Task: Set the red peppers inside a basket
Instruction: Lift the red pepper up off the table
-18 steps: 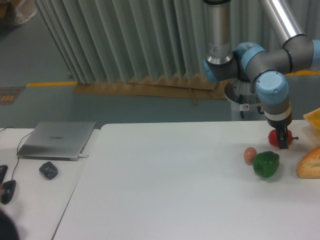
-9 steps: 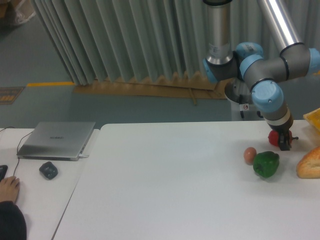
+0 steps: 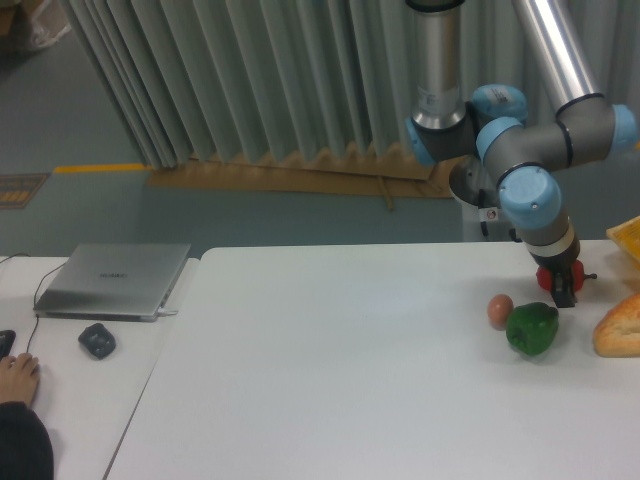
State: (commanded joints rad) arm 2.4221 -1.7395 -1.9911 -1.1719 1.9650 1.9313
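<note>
Two-finger hand (image 3: pixel 563 287) open in front of the glossy red bell pepper (image 3: pixel 549 277) on the white desk (image 3: pixel 350 370); the yellow-orange straight-rimmed basket (image 3: pixel 626 238) lies close to its right, slightly higher in view

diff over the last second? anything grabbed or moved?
The claw swung slightly left, tilting, and stays in front of the red pepper, which barely shifted on the table. A hand came in at lower left. Green pepper, egg-like ball, bread loaf, basket unchanged.
</note>
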